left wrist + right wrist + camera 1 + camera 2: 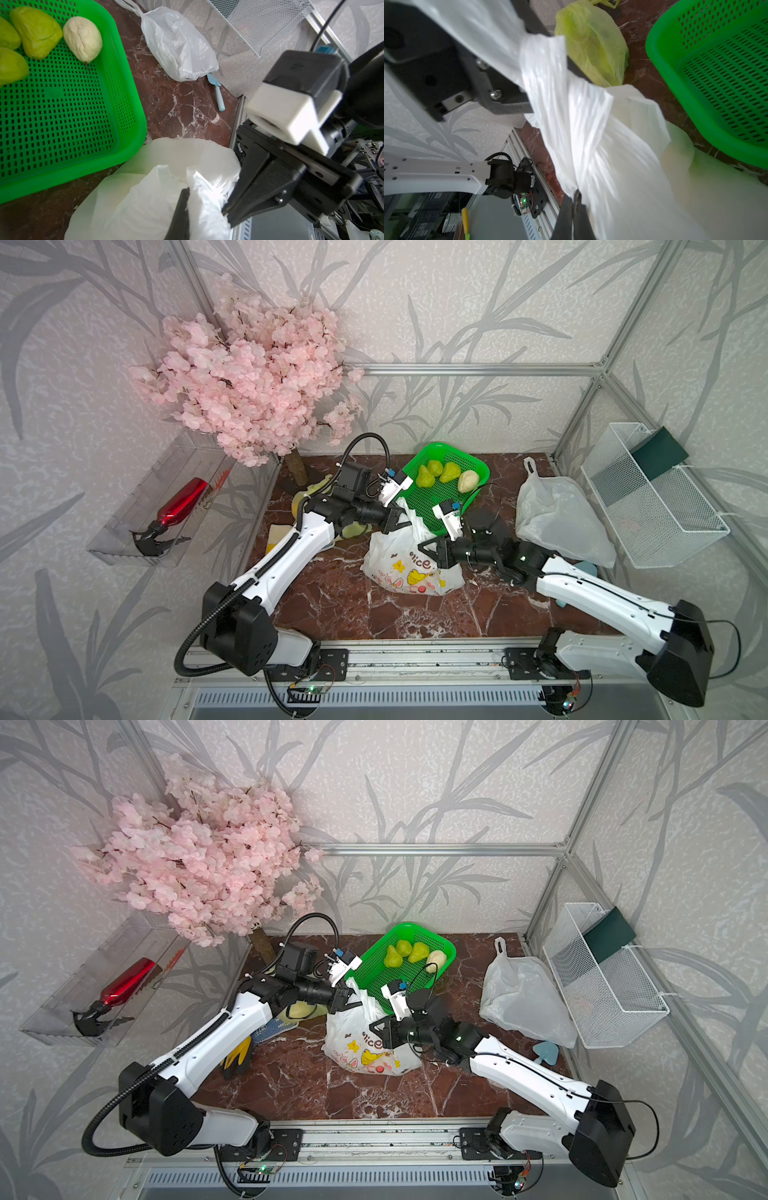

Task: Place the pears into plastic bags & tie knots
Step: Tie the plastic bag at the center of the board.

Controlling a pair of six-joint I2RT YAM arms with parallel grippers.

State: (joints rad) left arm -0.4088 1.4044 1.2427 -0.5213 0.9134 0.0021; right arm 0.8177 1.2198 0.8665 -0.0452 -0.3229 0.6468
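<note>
Printed bag (409, 572), left end effector (405, 522), right end effector (422, 549), both apparently clamped on it

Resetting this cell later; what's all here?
pears: four, three green, one cream, in basket
basket: one, green, back
printed bag: one, white, centre
plain bag: one, white, right side
third bag: one, yellow-green, behind left arm
blossom tree: one, pink, back left
spray bottle: one, red, wall tray
wire basket: one, white, right wall
trowel: one, blue, beside plain bag
left gripper and right gripper: black, both shut on printed bag
</note>
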